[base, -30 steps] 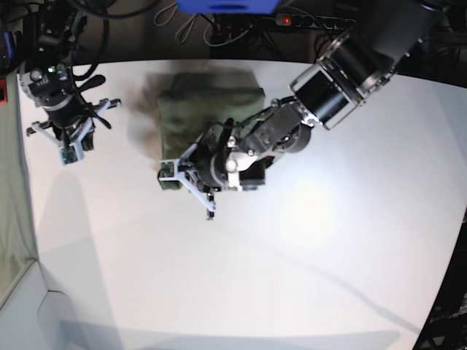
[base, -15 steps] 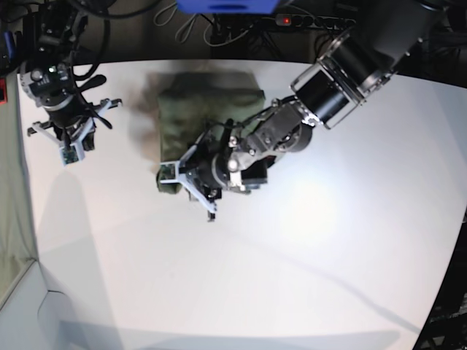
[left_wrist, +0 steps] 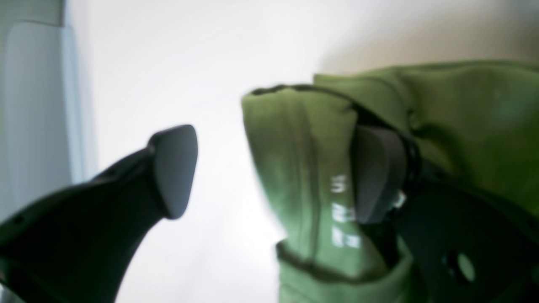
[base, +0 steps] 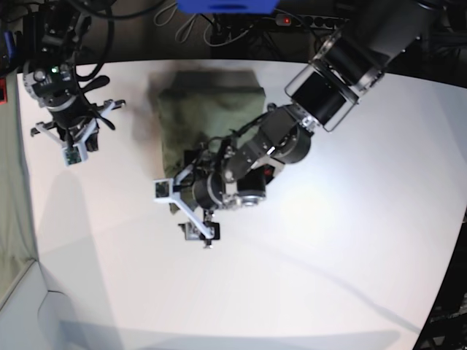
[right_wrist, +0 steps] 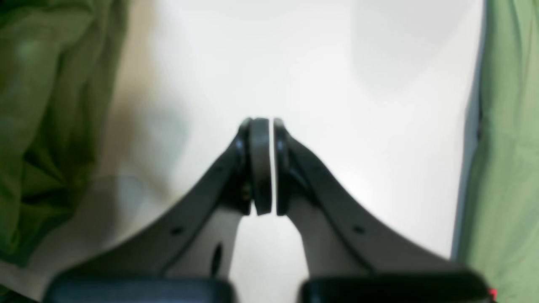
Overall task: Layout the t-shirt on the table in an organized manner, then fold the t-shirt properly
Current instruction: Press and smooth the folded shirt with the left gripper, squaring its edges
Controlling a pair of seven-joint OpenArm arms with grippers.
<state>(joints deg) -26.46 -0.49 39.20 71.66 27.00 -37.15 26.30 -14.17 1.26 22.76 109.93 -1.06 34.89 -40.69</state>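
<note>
We see the left tool (left_wrist: 269, 172) w/ fingers spread wide apart, nothing clamped. One pad (left_wrist: 174, 168) hangs over bare white surface (left_wrist: 168, 63); the other pad (left_wrist: 377, 172) is tucked into a fold of the t-shirt (left_wrist: 442, 126), cloth draped on both sides of it. Just beside that pad a thick folded edge w/ a blurred white print faces us. In base view the left tool (base: 191, 211) sits at the near edge of the t-shirt (base: 211, 109), its arm lying across the cloth and hiding the near part.

The right tool (right_wrist: 267, 168) has pads together, only a hairline gap, gripping nothing. It hangs over bare surface (right_wrist: 316, 63) w/ green cloth (right_wrist: 46, 118) off to one side; a second green strip (right_wrist: 505, 168) runs beyond the surface edge on the other side. In base view the right tool (base: 71, 142) is well apart from the shirt.

The surface (base: 306, 277) is matte white, broad, curved at the edges. Behind its far edge: dark floor, cables (base: 197, 29), a power strip w/ red light (base: 314, 22), a blue object (base: 226, 6).

The shirt lies as a folded, roughly rectangular packet; long axis runs from the left tool toward the far edge.
</note>
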